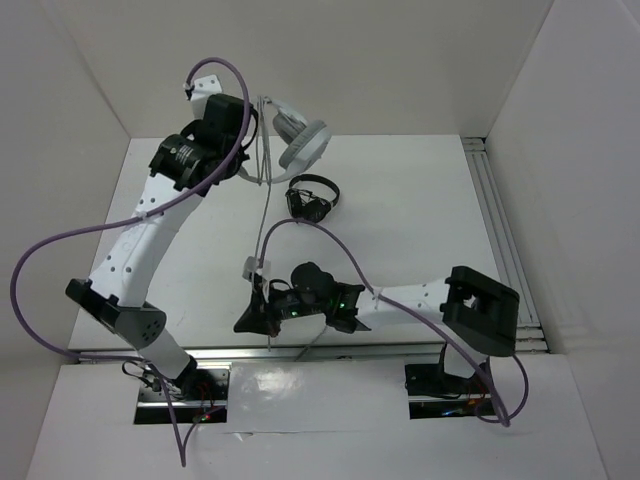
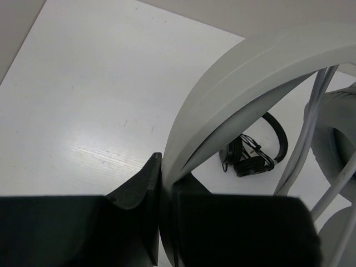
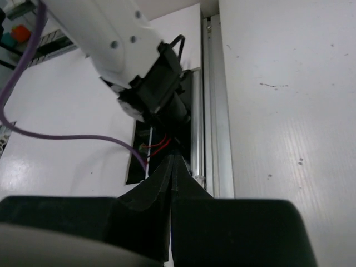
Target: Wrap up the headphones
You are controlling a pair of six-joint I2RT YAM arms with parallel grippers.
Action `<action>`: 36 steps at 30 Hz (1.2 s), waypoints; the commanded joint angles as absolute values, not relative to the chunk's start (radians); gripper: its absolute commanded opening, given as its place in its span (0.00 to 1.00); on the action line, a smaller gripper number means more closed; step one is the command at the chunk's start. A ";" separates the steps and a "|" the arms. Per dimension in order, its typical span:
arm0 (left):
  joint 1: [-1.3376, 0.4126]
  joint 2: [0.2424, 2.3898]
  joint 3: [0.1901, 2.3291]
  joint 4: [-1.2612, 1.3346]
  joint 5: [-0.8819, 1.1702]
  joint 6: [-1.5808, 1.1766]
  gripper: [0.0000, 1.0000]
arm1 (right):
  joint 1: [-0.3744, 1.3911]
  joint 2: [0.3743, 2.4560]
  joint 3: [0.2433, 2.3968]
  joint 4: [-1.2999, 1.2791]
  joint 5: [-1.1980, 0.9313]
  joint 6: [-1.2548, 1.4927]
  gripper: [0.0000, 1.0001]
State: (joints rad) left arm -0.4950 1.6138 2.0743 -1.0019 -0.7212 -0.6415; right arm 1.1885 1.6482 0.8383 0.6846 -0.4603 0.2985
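Your left gripper [image 2: 167, 178] pinches the wide band of the headphones [image 1: 300, 145], holding them raised over the table a little left of its middle, just beyond the black headphones [image 1: 312, 195]. Their cable [image 1: 265, 215] hangs toward your right gripper [image 3: 172, 167], whose fingers are pressed together; you cannot tell whether they catch it.

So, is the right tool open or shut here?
Shut. In the right wrist view the right tool presses its fingers together along a thin seam, no gap showing; anything thin pinched there, cannot tell.
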 commanded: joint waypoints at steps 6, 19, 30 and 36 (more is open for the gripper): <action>-0.454 1.580 1.806 -0.906 -0.844 -0.692 0.00 | 1.307 1.347 1.049 0.008 -0.162 0.002 0.00; -0.592 1.388 1.393 -0.871 -0.689 -0.414 0.00 | 1.316 1.261 1.388 -0.390 0.853 -0.318 0.00; -0.767 1.082 1.270 -0.959 -0.539 -0.379 0.00 | 0.962 1.253 1.393 -0.040 0.793 -0.492 0.00; -0.825 1.049 1.301 -1.017 -0.521 -0.367 0.00 | 0.785 1.411 1.695 -0.218 0.591 -0.381 0.00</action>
State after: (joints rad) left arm -0.8120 1.0618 1.2652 -0.9970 -0.5358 -0.3733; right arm 0.8402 1.3701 1.5532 -0.2153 0.6876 -0.4358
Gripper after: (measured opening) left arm 0.186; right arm 0.007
